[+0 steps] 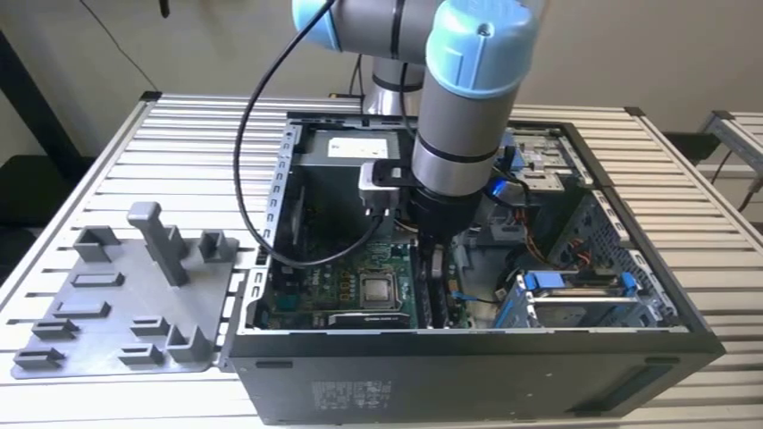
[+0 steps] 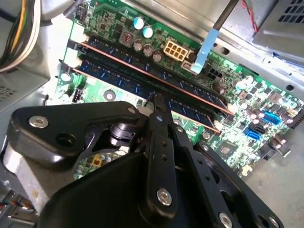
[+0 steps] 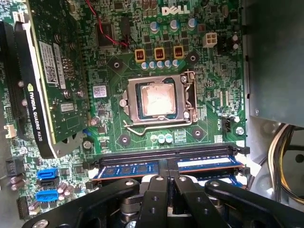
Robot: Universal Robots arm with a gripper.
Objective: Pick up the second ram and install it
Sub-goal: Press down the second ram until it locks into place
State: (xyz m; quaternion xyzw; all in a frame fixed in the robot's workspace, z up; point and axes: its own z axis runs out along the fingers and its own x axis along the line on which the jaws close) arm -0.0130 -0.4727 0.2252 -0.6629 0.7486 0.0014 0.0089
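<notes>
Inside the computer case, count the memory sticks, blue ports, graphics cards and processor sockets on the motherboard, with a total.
Memory sticks: 2
Blue ports: 2
Graphics cards: 1
Processor sockets: 1
Total: 6

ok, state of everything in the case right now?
second ram: upright in its slot, under the hand.
hand: fingers shut, tip at the stick's top edge.
other ram stick: upright in the neighbouring slot.
CPU socket: latched, chip bare, no cooler.
graphics card: plugged into the board.
PC case: side open.
</notes>
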